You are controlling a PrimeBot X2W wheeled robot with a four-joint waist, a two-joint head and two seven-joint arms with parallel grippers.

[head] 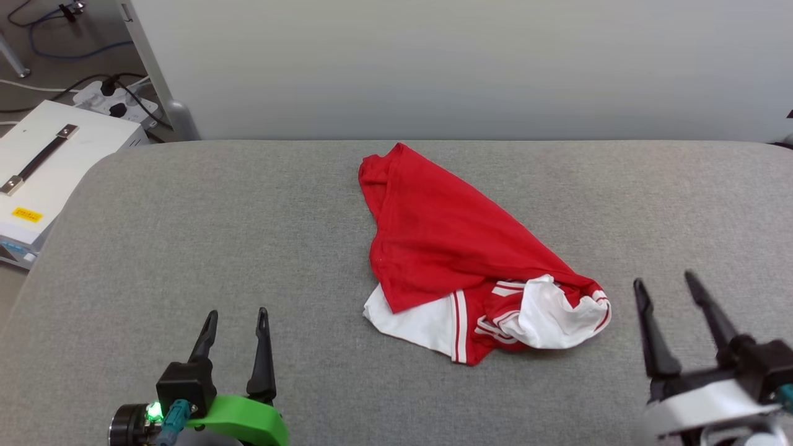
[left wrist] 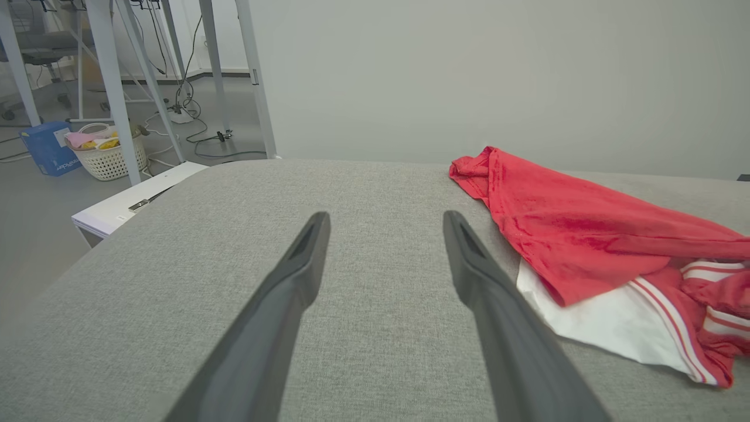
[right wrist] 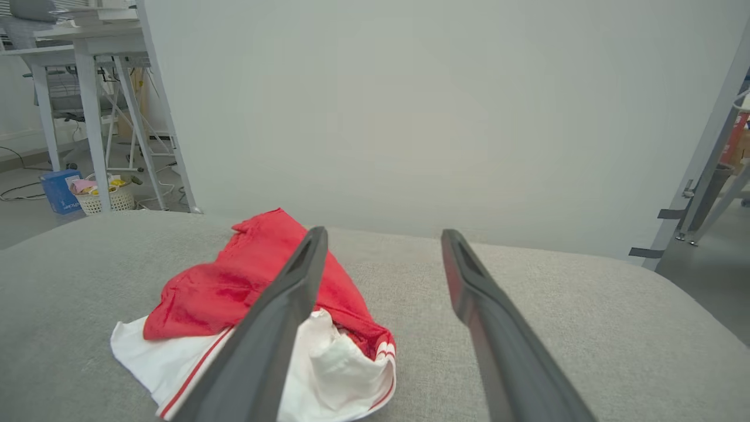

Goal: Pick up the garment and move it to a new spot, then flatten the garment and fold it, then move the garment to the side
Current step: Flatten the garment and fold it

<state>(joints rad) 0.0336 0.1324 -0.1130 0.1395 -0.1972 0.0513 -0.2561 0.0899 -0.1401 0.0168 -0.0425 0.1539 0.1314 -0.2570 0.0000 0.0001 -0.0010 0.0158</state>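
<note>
On the middle of the grey padded table (head: 186, 248), I see the red jersey T-shirt (head: 446, 238) crumpled, white sleeves (head: 551, 319) nearest me, my left gripper (head: 237, 314) off to its left, jaws apart, empty, my right gripper (head: 664, 280) near the sleeve, jaws apart, empty.

One finger (right wrist: 275, 334) of my right gripper (right wrist: 381, 234) covers part of the jersey T-shirt (right wrist: 222, 287); the left wrist view crops it at three o'clock.

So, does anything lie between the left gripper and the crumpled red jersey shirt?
No. In the head view, the stretch between the open left gripper and the crumpled red jersey shirt is bare grey fabric tabletop.
</note>
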